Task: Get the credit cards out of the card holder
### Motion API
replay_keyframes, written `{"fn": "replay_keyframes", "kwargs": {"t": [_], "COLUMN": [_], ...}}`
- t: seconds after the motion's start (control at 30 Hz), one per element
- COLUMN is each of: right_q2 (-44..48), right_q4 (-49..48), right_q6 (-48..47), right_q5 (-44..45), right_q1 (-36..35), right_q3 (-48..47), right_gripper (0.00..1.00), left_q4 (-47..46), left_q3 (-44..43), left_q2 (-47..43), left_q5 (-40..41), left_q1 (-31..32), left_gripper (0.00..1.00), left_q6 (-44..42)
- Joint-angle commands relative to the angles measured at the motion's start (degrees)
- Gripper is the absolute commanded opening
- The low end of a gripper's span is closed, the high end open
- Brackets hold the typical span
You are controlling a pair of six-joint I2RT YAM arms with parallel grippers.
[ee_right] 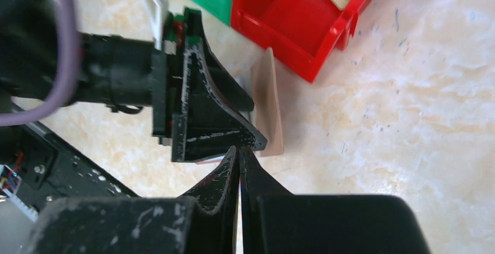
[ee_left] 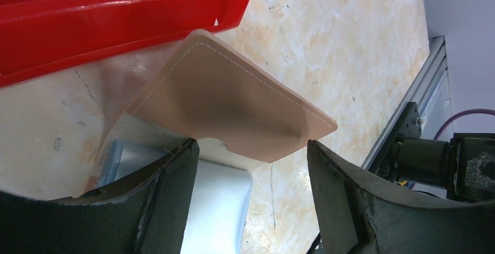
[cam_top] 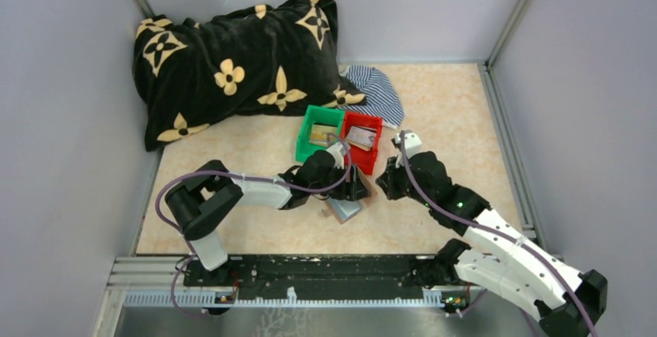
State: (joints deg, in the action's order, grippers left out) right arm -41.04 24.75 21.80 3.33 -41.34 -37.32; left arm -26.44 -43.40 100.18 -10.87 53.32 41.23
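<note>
Soft, even overhead light fills the top view, with only faint shadows beneath the arms. At the left wrist, the left fingers (ee_left: 362,207) blur, a shadow crosses the card holder (ee_left: 233,108), and the red bin (ee_left: 87,20) gleams mildly.

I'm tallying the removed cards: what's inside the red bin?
From above, pale cards lean at a tilt in the red bin. Whether more cards lie beneath them cannot be seen, since they cover that part of the floor.

Blanket (cam_top: 232,66): black w/ cream flower motifs. Cloth (cam_top: 377,93): blue-white stripes. Green bin (cam_top: 304,145), red bin (cam_top: 373,159). Wallet (ee_left: 233,102): tan, white stitching. Card (ee_left: 217,207): silver-grey. Tabletop (cam_top: 457,112): beige, marbled.
</note>
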Motion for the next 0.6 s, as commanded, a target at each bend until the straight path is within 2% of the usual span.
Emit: {"fn": "replay_keyframes", "kwargs": {"t": [0.0,0.17,0.57], "right_q2": [-2.12,-2.85,-16.74], "right_q4": [-5.32,-11.55,-22.10], "right_q6": [1.84,3.39,4.05], "right_q5": [-2.78,-4.52,-5.27], "right_q1": [0.39,0.38,0.37], "right_q3": [3.35,8.44,10.63], "right_gripper": [0.00,0.00,0.00], "left_q4": [3.09,2.75,2.99], "left_q3": [-1.78,-2.01,0.77], "left_q2": [0.51,0.95,-2.01], "left_q5": [3.47,2.57,2.53], "left_q1": [0.69,0.64,0.00], "left_gripper": [0.75,0.75,0.75], "left_q6": [-1.58,-1.18,-0.60]}}
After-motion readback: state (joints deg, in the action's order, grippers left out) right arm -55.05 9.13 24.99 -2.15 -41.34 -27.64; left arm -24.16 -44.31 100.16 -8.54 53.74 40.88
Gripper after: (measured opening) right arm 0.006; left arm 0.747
